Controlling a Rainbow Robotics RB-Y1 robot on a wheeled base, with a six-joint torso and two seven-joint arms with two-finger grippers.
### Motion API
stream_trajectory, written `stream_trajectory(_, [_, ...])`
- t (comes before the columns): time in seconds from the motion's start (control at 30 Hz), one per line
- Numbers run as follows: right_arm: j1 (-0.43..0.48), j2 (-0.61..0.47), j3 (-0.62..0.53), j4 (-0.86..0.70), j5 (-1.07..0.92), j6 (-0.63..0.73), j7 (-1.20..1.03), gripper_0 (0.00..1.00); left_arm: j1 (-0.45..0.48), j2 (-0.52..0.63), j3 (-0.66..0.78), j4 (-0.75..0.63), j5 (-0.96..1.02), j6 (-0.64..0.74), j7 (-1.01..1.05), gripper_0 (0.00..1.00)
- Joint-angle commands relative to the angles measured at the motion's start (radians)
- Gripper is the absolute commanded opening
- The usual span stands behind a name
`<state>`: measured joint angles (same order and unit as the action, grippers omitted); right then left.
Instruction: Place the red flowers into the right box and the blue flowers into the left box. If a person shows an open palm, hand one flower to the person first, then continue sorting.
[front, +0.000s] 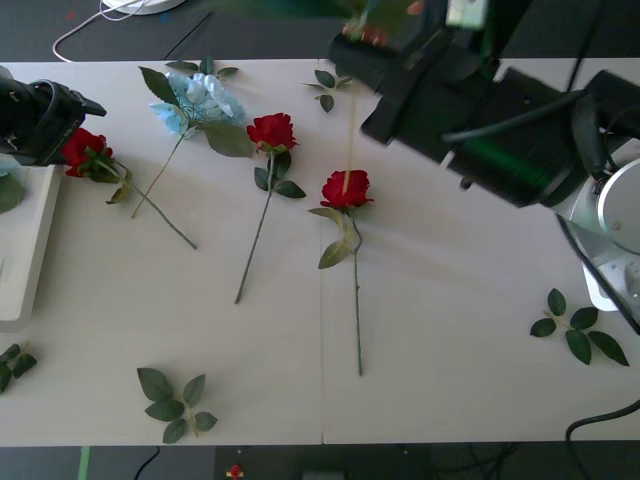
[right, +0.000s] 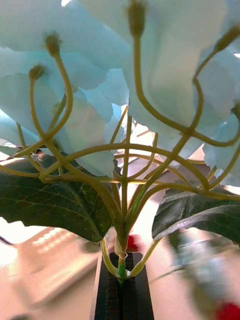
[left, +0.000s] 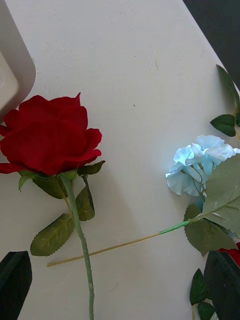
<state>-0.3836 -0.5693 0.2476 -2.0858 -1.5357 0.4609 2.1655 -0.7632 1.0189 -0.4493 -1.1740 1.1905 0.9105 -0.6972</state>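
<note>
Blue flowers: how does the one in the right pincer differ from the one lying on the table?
The blue flower in the right pincer is clamped at its stem base between shut black fingers, bloom pointing away from them; the blue flower on the table lies flat and free. The held one is off the table; the other rests beside a red rose, to the right of the open left pincer. Both have pale-blue petals and large green leaves.

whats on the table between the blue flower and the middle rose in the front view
Only a leaf: the blue flower's green leaf lies between the blue flower and the middle rose, in the front view.
</note>
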Motion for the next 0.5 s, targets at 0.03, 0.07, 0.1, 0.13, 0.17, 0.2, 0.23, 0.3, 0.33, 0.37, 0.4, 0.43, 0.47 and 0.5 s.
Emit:
stream_trajectory(0.03, [-0.005, -0.058, -0.087, 0.024, 0.086, -0.042, 0.016, 0.00, -0.033, 0.056, 0.014, -0.023, 0.011, 0.008, 0.039, 1.00])
stream_trajectory(0.07, [-0.008, -0.064, -0.102, 0.033, 0.100, -0.045, 0.017, 0.00, -0.033, 0.056, 0.014, -0.023, 0.011, 0.008, 0.039, 1.00])
stream_trajectory(0.1, [-0.015, -0.069, -0.122, 0.052, 0.128, -0.045, 0.017, 0.00, -0.033, 0.056, 0.014, -0.023, 0.011, 0.008, 0.039, 1.00])
stream_trajectory(0.13, [-0.026, -0.075, -0.142, 0.072, 0.155, -0.044, 0.019, 0.00, -0.033, 0.056, 0.014, -0.023, 0.011, 0.008, 0.039, 1.00])
stream_trajectory(0.17, [-0.031, -0.076, -0.151, 0.081, 0.169, -0.045, 0.019, 0.00, -0.033, 0.056, 0.014, -0.023, 0.011, 0.008, 0.039, 1.00])
stream_trajectory(0.2, [-0.044, -0.080, -0.165, 0.102, 0.194, -0.045, 0.016, 0.00, -0.033, 0.056, 0.014, -0.023, 0.011, 0.008, 0.039, 1.00])
stream_trajectory(0.23, [-0.061, -0.083, -0.177, 0.127, 0.215, -0.045, 0.014, 0.00, -0.033, 0.056, 0.014, -0.023, 0.011, 0.008, 0.039, 1.00])
stream_trajectory(0.3, [-0.087, -0.083, -0.189, 0.168, 0.240, -0.045, 0.013, 0.00, -0.033, 0.056, 0.014, -0.023, 0.011, 0.008, 0.039, 1.00])
stream_trajectory(0.33, [-0.104, -0.083, -0.195, 0.196, 0.249, -0.045, 0.013, 0.00, -0.033, 0.056, 0.014, -0.023, 0.011, 0.008, 0.039, 1.00])
stream_trajectory(0.37, [-0.112, -0.083, -0.197, 0.211, 0.250, -0.045, 0.011, 0.00, -0.033, 0.056, 0.014, -0.023, 0.011, 0.008, 0.039, 1.00])
stream_trajectory(0.4, [-0.130, -0.083, -0.197, 0.243, 0.253, -0.051, 0.014, 0.00, -0.033, 0.056, 0.014, -0.023, 0.011, 0.008, 0.039, 1.00])
stream_trajectory(0.43, [-0.146, -0.081, -0.199, 0.273, 0.253, -0.064, 0.016, 0.00, -0.033, 0.056, 0.014, -0.023, 0.011, 0.008, 0.039, 1.00])
stream_trajectory(0.47, [-0.153, -0.081, -0.199, 0.286, 0.255, -0.068, 0.017, 0.00, -0.033, 0.056, 0.014, -0.023, 0.011, 0.008, 0.039, 1.00])
stream_trajectory(0.5, [-0.169, -0.078, -0.199, 0.312, 0.259, -0.076, 0.017, 0.00, -0.033, 0.056, 0.014, -0.023, 0.011, 0.008, 0.039, 1.00])
